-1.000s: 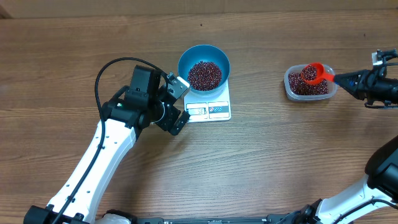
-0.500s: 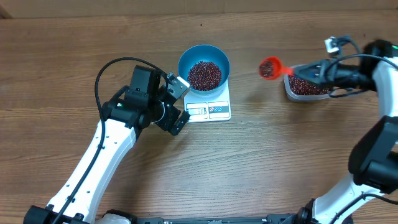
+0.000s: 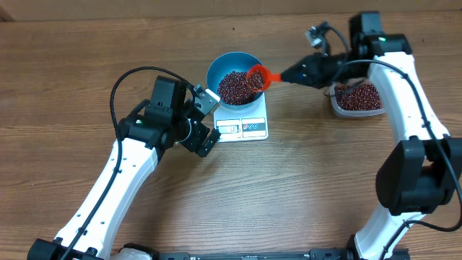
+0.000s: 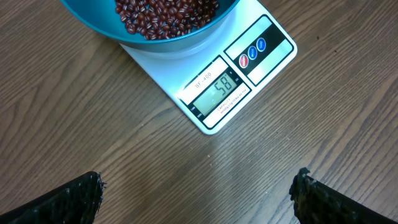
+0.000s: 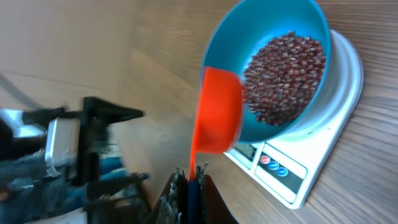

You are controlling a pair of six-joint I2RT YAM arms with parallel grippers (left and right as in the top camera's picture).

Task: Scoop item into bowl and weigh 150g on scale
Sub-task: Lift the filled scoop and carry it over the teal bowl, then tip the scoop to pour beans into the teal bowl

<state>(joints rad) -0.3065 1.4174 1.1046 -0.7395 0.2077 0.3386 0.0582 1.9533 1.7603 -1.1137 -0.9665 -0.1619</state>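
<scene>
A blue bowl (image 3: 237, 67) holding red-brown beans (image 3: 237, 87) stands on the white scale (image 3: 244, 127). My right gripper (image 3: 290, 74) is shut on the handle of a red scoop (image 3: 257, 76), whose cup hangs tilted over the bowl's right rim. In the right wrist view the scoop (image 5: 219, 118) overlaps the bowl (image 5: 273, 37) edge, with the gripper (image 5: 190, 177) below it. My left gripper (image 3: 209, 123) stands open just left of the scale. In the left wrist view its fingertips (image 4: 74, 196) are wide apart with bare table between them, below the scale (image 4: 214, 81) display.
A clear plastic tub (image 3: 356, 97) with more beans sits at the right, under the right arm. A black cable loops above the left arm (image 3: 130, 155).
The right arm has carried the red scoop leftward from over the clear tub to the bowl's right rim. The left arm has not moved.
</scene>
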